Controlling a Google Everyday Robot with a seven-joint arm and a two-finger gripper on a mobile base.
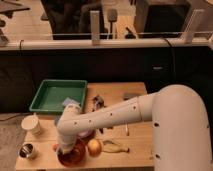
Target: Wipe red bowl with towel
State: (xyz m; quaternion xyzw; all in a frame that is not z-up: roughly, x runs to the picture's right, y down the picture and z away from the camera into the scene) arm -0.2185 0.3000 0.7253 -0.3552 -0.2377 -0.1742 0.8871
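**Inspector A:** We record the red bowl (73,156) at the near left corner of the wooden table (137,145), close to the front edge. The gripper (64,149) sits directly over the bowl's left rim — the bowl lies straight beneath it and slightly to the right, so we judge the coming move to be a short sweep across the bowl's inside, not a reach.

**Inspector B:** Agreed. Are the fingers spread or pinched?

**Inspector A:** We cannot tell; the wrist hides them, and no towel is visible at the bowl from here.

**Inspector B:** Long axis?

**Inspector A:** None — the bowl is round. The single arm (107,116) comes down from the right, slanting toward the near left.

**Inspector B:** The count, then.

**Inspector A:** One red bowl; one orange fruit (94,147) just beside it on the right; one banana (115,146) beyond that; one green tray (59,95) behind; one white cup (32,124) and one metal cup (27,150) to the left.
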